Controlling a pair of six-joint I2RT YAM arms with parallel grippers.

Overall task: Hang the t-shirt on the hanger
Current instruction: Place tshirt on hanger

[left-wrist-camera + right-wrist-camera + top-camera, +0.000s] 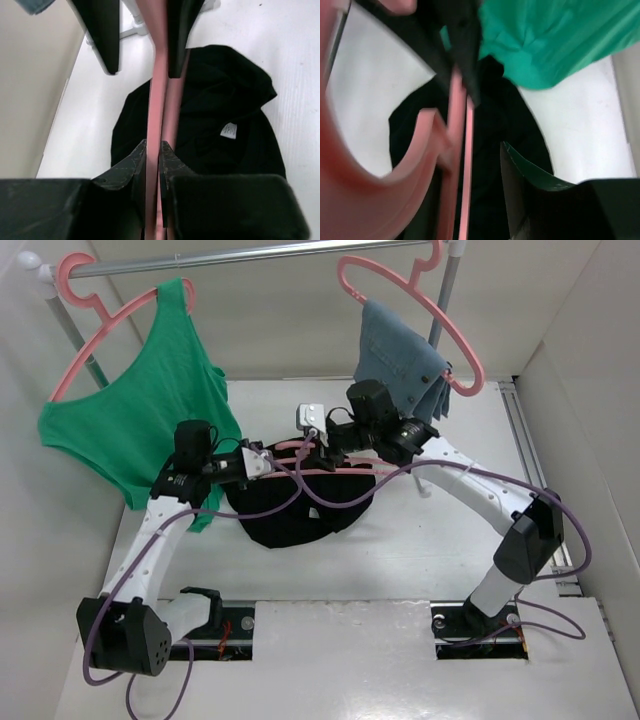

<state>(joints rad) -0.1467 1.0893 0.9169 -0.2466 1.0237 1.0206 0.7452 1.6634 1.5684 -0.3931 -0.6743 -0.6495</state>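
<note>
The left claw (152,159) is gripping the hanger (157,100), its 2 jaws pressing tight on the thin pink bar with no gap showing. The hanger is being held above the table (400,560), near the middle of the top view, running roughly from 9 o'clock to 3 o'clock between the 2 arms.

The right claw (142,71) is meeting it from the 3 o'clock side and is standing partly open around the same bar. In the left wrist view 1 of its fingers (105,35) is sitting apart from the pink plastic, while the other is lying right against it, so it is straddling the hanger and not clamping it.

The t-shirt (300,512) is lying crumpled on the table just below the hanger, toward 6 o'clock from both claws, with a small white label (228,130) showing on the black cloth. It is not hanging on the hanger.

A green tank top (140,410) is hanging at 10 o'clock and a blue-grey denim garment (400,360) at 1 o'clock, each on its own pink hanger on the rail (250,255).
</note>
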